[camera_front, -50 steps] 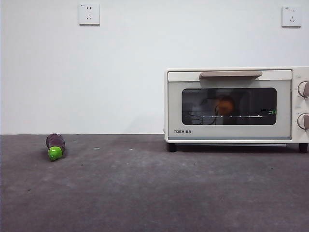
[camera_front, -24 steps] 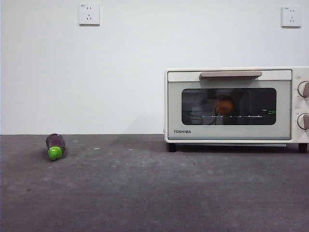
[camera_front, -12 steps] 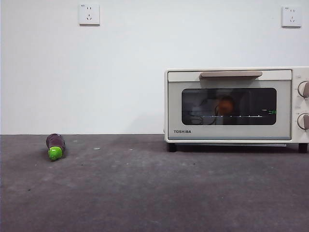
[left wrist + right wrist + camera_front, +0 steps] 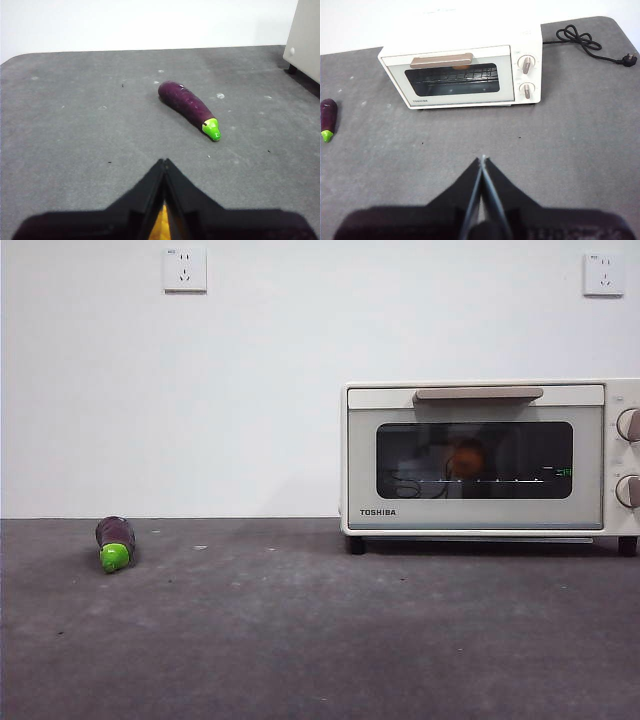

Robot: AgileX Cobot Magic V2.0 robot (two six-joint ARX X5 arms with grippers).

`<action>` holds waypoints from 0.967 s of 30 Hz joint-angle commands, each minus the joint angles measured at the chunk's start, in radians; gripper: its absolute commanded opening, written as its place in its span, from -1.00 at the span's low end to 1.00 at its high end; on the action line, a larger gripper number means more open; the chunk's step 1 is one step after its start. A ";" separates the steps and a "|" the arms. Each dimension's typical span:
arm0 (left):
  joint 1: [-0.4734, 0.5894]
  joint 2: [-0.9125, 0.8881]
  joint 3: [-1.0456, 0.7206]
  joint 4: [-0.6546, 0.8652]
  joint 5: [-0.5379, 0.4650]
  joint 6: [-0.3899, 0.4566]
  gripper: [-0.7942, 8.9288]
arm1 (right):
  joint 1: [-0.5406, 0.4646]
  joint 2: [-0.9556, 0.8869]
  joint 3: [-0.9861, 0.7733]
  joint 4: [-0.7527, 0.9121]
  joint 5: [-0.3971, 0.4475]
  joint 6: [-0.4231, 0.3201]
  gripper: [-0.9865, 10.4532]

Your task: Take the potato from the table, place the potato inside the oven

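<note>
The oven (image 4: 365, 455) stands on the table (image 4: 300, 640) at the right, door closed. Behind its dark glass the potato (image 4: 467, 457) shows dimly as an orange-brown lump on the wire rack. From the right wrist view the oven (image 4: 470, 101) sits well ahead of my right gripper (image 4: 482, 160), which is shut on nothing and hangs above bare table. My left gripper (image 4: 164, 162) is also shut and empty, hovering over the table's left side, with a corner of the oven (image 4: 305, 35) at the picture's edge. Neither gripper appears in the front view.
A small purple eggplant (image 4: 115, 540) with a green cap lies far left on the table, also seen as the eggplant (image 4: 187, 102) ahead of my left gripper. The oven's black power cord (image 4: 585, 42) trails behind its right side.
</note>
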 commanded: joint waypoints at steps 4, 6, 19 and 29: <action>0.004 0.000 -0.010 0.012 0.001 0.009 -0.84 | -0.042 -0.002 -0.002 -0.018 0.049 -0.096 -0.83; 0.004 0.000 -0.010 0.012 0.001 0.009 -0.85 | -0.067 -0.002 -0.016 0.033 0.050 -0.111 -0.83; 0.004 0.003 -0.010 0.013 0.001 0.009 -0.84 | -0.369 -0.117 -0.527 0.757 -0.151 -0.337 -0.83; 0.004 0.003 -0.010 0.013 0.001 0.009 -0.84 | -0.527 -0.219 -0.979 1.289 -0.415 -0.530 -0.82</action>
